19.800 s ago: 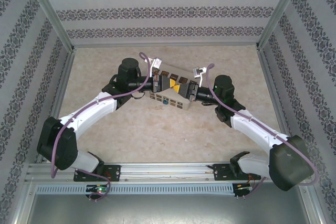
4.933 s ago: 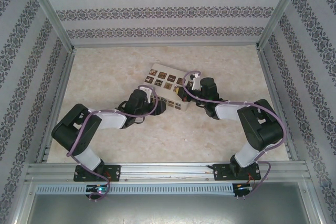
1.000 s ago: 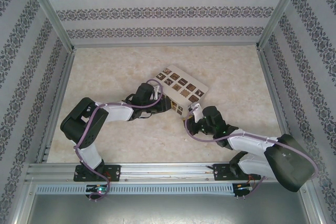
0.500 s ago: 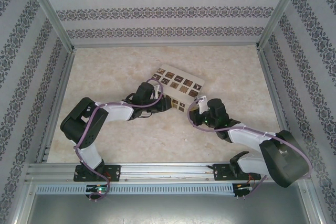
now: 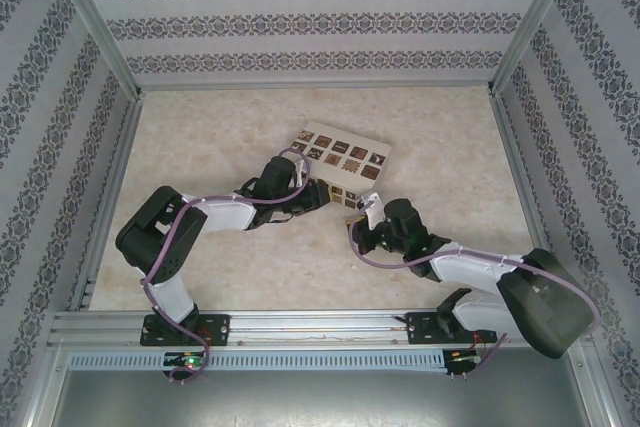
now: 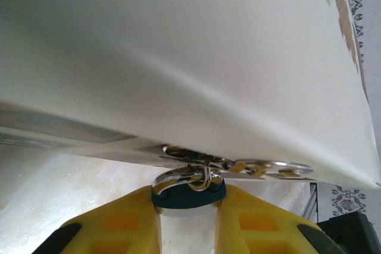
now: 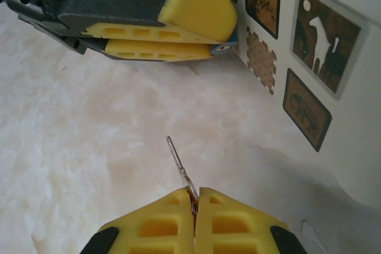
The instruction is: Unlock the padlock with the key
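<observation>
The padlock [image 6: 189, 194], a small blue body with a silver shackle, hangs from the metal hasp [image 6: 238, 165] on the cream box [image 6: 178, 57]. My left gripper [image 6: 188, 209] is shut on the padlock body, a yellow finger on each side. In the right wrist view the padlock's blue end [image 7: 231, 44] peeks out from the left gripper's fingers [image 7: 178, 22]. My right gripper [image 7: 194, 197] is shut on the key [image 7: 178, 163], a thin metal blade pointing up and left toward the padlock, a short way off. From above, the left gripper [image 5: 322, 195] and the right gripper [image 5: 356, 220] both sit at the box's near side.
The cream box with brown patterned tiles [image 5: 340, 160] lies mid-table, tilted. Its tiled face [image 7: 309, 87] stands close on the right in the right wrist view. Marbled tabletop [image 5: 200, 137] surrounds it, bounded by patterned walls and metal frame posts [image 5: 100, 27].
The box has swung to a flatter angle. The right gripper came down with the key. The left gripper has closed on the padlock.
</observation>
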Controlling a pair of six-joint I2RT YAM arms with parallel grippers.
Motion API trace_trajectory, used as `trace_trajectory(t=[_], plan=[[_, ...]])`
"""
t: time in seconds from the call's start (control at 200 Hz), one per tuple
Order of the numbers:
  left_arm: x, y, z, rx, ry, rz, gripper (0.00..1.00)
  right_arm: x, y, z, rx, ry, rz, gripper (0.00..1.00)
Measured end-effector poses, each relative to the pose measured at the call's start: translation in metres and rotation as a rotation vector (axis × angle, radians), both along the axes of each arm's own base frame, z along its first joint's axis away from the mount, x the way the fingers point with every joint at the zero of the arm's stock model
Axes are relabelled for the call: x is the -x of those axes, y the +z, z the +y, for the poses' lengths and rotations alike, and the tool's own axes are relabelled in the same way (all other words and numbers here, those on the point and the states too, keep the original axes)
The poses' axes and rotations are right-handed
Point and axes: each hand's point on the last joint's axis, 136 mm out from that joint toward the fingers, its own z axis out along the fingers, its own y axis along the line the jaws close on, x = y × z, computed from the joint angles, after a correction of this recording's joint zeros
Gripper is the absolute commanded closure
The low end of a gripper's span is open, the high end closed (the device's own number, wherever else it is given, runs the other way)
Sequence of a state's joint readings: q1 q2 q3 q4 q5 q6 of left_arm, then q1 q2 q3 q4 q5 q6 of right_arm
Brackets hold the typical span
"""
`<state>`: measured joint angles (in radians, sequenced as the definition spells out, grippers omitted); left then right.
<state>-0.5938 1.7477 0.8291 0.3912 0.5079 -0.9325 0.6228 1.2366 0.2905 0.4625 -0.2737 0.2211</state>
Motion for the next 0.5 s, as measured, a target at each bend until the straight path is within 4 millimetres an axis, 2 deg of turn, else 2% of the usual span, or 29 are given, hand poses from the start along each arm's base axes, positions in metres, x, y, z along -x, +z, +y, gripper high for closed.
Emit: trace_trajectory(t=[0.315, 0.5], plan=[[0.0, 0.0, 0.0, 0.012, 0.025, 0.029, 0.77, -0.014, -0.016, 0.006, 0.036, -0.037, -0.02, 1.0], [-0.001, 0.0, 0.0, 0.012, 0.03, 0.032, 0.77, -0.025, -0.016, 0.008, 0.041, -0.062, -0.041, 1.0]])
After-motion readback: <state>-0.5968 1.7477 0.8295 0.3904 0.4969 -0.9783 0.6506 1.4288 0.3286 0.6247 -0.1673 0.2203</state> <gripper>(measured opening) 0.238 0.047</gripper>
